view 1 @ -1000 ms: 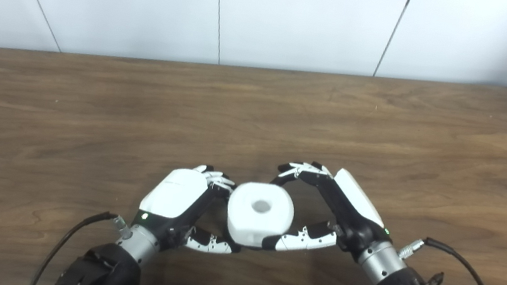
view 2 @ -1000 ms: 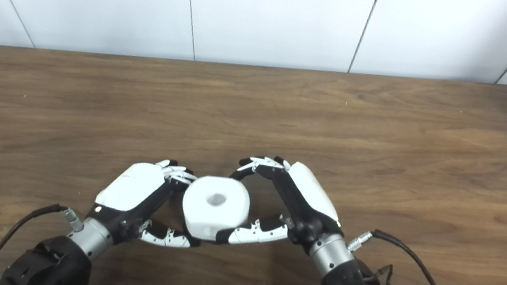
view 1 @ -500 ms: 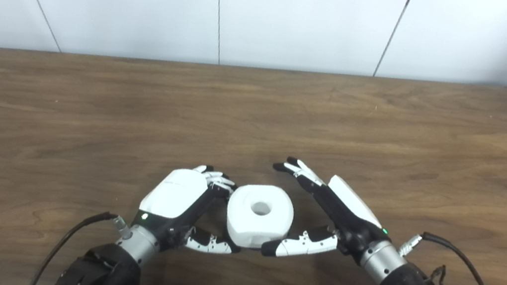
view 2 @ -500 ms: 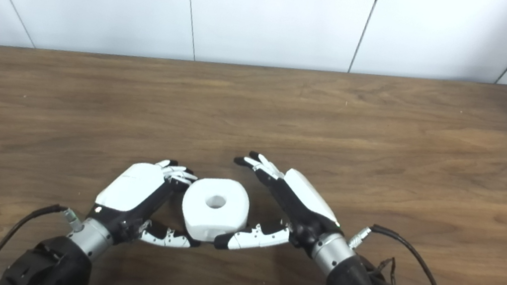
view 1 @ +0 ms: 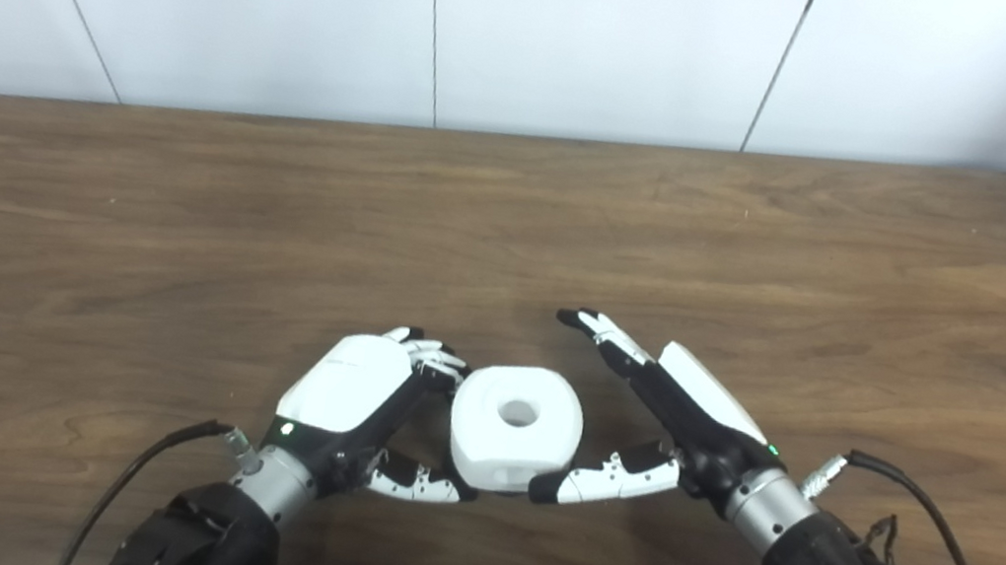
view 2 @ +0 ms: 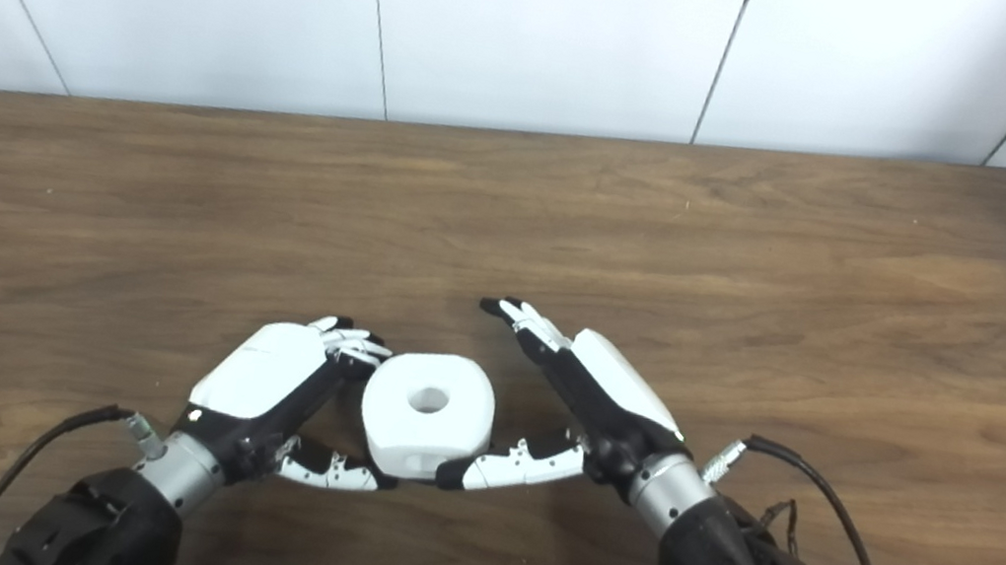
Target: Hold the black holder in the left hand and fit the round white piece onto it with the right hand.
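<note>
Right hand (view 1: 677,418) is spread wide, holding nothing, its thumb just under the round white piece (view 1: 516,427) at its left. Left hand (view 1: 361,396) is curled beneath that piece, presumably gripping the black holder, which is hidden. Fitting looks done; next, the right hand should draw clear without nudging the piece

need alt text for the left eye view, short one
A round white piece with a hole in its top sits between two robot hands over a wooden table. The left hand is curled against its left side; the right hand is open beside it, fingers spread.
</note>
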`<act>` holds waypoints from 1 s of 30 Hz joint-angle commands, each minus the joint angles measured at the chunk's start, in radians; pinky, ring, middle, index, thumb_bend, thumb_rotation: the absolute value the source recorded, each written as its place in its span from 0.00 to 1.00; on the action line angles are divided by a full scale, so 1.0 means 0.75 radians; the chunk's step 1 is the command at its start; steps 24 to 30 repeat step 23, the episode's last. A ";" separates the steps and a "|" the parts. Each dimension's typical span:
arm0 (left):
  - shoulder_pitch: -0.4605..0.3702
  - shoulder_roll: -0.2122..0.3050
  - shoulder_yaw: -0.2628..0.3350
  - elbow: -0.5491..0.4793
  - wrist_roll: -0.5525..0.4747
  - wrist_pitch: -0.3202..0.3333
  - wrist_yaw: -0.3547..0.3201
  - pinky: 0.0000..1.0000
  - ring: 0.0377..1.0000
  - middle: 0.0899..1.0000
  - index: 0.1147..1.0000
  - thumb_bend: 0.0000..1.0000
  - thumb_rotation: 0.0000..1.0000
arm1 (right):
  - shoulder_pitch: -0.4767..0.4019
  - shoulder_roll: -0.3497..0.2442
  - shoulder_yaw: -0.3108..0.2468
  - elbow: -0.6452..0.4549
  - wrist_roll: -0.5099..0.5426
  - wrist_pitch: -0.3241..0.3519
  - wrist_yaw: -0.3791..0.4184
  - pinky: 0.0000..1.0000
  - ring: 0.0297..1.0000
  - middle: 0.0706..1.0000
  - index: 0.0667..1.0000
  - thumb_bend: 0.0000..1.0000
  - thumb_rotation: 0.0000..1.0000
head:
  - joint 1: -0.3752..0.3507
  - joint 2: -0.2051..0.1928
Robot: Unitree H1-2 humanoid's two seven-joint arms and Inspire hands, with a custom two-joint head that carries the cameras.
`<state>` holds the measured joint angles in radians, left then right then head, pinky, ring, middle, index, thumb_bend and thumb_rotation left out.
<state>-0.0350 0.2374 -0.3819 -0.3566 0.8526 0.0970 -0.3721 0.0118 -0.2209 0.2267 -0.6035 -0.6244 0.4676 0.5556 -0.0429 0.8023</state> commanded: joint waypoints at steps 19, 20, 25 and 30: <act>-0.012 0.027 0.085 -0.020 -0.125 0.043 -0.058 0.95 0.85 0.76 0.43 0.52 0.08 | 0.016 -0.015 -0.112 -0.101 0.037 0.001 -0.007 0.98 1.00 0.99 0.92 1.00 0.47 | -0.001 -0.001; -0.013 0.028 0.088 -0.020 -0.129 0.046 -0.062 0.95 0.85 0.76 0.51 0.70 0.14 | 0.017 -0.014 -0.114 -0.100 0.037 0.001 -0.008 0.98 1.00 0.99 0.92 1.00 0.47 | -0.001 -0.001; -0.015 0.031 0.096 -0.015 -0.141 0.050 -0.066 0.95 0.86 0.77 0.58 0.87 0.21 | 0.014 -0.014 -0.113 -0.092 0.033 0.000 -0.013 0.97 1.00 0.99 0.91 1.00 0.47 | 0.000 -0.002; -0.015 0.031 0.096 -0.015 -0.141 0.050 -0.066 0.95 0.86 0.77 0.58 0.87 0.21 | 0.014 -0.014 -0.113 -0.092 0.033 0.000 -0.013 0.97 1.00 0.99 0.91 1.00 0.47 | 0.000 -0.002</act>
